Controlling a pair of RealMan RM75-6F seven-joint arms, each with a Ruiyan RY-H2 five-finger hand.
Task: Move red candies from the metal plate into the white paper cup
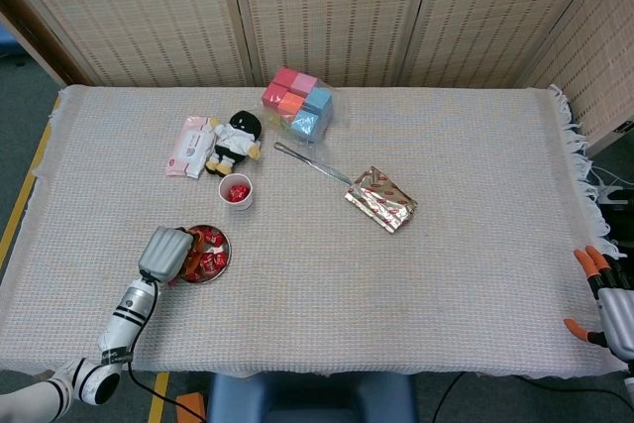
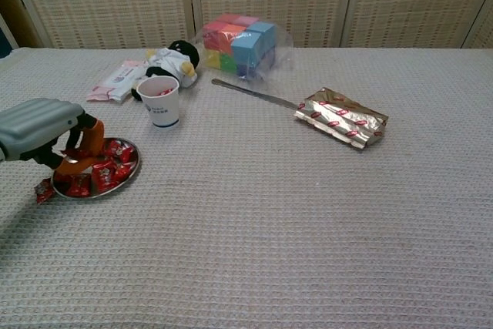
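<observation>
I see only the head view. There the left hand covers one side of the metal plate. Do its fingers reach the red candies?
Observer: Yes. In the chest view the left hand has its orange fingers pointing down onto the red candies in the metal plate. I cannot tell whether it grips one.
Operator: Is any candy outside the plate?
Observer: Yes, a stray candy lies on the cloth just beyond the plate's left rim, below the hand.
</observation>
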